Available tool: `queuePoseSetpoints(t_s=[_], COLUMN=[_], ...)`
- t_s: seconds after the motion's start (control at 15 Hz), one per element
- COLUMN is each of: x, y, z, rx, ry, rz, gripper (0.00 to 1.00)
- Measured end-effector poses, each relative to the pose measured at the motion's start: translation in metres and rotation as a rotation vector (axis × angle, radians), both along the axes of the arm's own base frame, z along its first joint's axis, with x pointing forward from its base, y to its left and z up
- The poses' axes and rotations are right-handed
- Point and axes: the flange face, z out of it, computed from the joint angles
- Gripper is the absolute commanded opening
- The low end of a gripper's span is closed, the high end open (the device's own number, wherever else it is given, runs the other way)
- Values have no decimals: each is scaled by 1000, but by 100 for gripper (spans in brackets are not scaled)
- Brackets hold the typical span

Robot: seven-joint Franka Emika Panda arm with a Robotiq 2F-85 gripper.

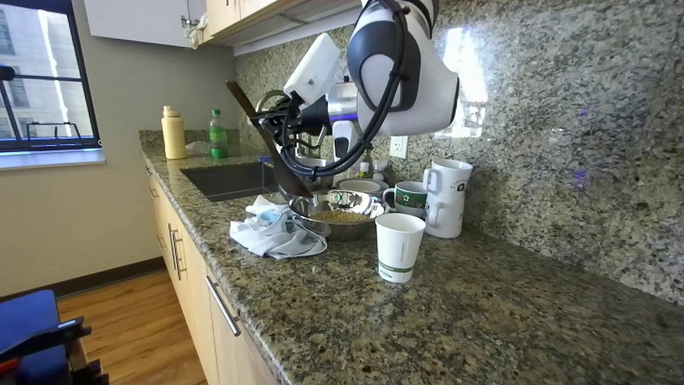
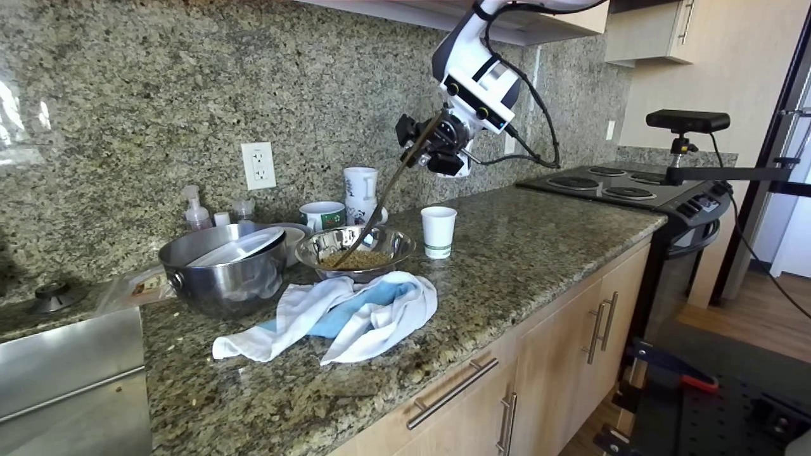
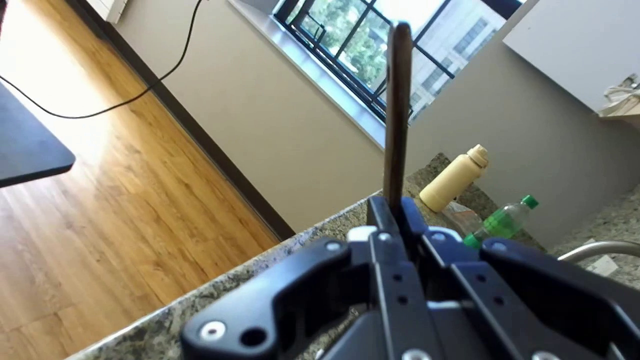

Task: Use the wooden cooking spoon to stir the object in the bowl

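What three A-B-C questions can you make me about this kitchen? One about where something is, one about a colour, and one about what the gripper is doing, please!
1) Where is the pile of grains?
A: On the towel
B: On the stove
C: In the bowl

2) What colour is the band on the paper cup?
A: Green
B: Red
C: Yellow

3) How is the gripper?
A: Wide open
B: Shut on the spoon
C: Shut on a mug

Right letters:
1) C, because both exterior views show the tan pile inside the shiny bowl.
2) A, because a green band runs around the white paper cup near its bottom.
3) B, because the wrist view shows the spoon's brown handle pinched between the fingertips.
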Motion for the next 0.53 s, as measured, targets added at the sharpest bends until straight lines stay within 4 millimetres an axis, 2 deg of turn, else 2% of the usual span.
queuePoseSetpoints(t_s=[0.2, 0.53], x=[-4, -4], y=[4, 3], z=[-7, -3], rx=[4, -16], ry=[42, 98], rz=[9, -2], gripper=[2, 2])
